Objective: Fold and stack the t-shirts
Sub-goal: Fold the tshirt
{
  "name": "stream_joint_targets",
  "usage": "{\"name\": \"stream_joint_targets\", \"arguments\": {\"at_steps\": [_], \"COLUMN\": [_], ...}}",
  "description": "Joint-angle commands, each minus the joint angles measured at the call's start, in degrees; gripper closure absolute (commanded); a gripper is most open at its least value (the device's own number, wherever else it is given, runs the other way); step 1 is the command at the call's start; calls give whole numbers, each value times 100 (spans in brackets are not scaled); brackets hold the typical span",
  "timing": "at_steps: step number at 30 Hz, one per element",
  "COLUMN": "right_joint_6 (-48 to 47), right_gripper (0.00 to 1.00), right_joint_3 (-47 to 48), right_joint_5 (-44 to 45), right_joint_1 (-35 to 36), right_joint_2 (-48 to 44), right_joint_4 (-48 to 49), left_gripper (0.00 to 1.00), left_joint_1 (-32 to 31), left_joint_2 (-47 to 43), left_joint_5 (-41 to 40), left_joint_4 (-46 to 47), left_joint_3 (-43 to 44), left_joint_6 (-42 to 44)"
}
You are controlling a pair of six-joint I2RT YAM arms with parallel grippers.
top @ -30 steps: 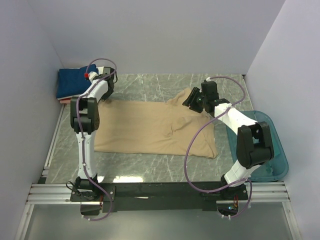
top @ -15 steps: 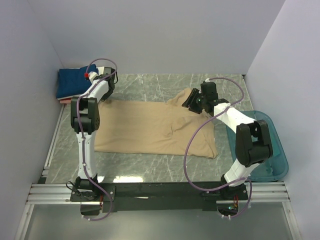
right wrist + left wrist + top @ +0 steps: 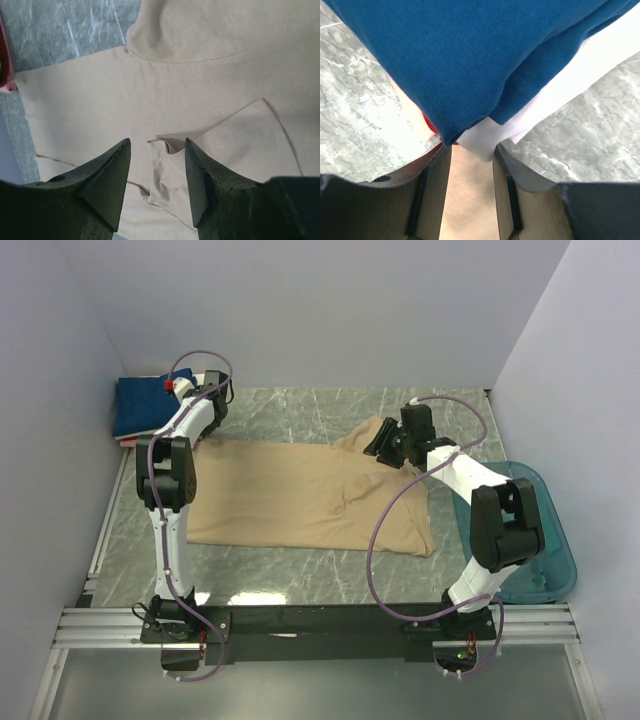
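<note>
Tan t-shirt (image 3: 300,495): spread flat mid-worktop (image 3: 290,580), far-right end bunched up
Folded stack (image 3: 140,408): far-left corner of the worktop; navy on top, white and red edges showing beneath
Left hand (image 3: 470,167): at the tan t-shirt's far-left corner, beside the folded stack; tan cloth between fingers, grip cannot tell
Right hand (image 3: 156,146): fingers parted, empty, over a sleeve
</note>
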Motion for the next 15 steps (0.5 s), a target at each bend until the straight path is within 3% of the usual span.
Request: {"name": "stream_joint_targets", "arguments": {"at_steps": [1,15], "right_joint_6": [4,-14], "right_gripper": [46,46], "right_joint_3": [169,143], "right_joint_5": [-34,-34], "right_joint_1": [-51,-86], "right_joint_2": [26,26], "right_joint_4": [145,128], "left_gripper": [56,55], "left_joint_1": [-69,-122], "left_joint_2": [-314,353], "left_joint_5": [-230,-2], "left_joint_4": [26,9], "left_joint_3": [132,474], "left_joint_6": [161,152]}}
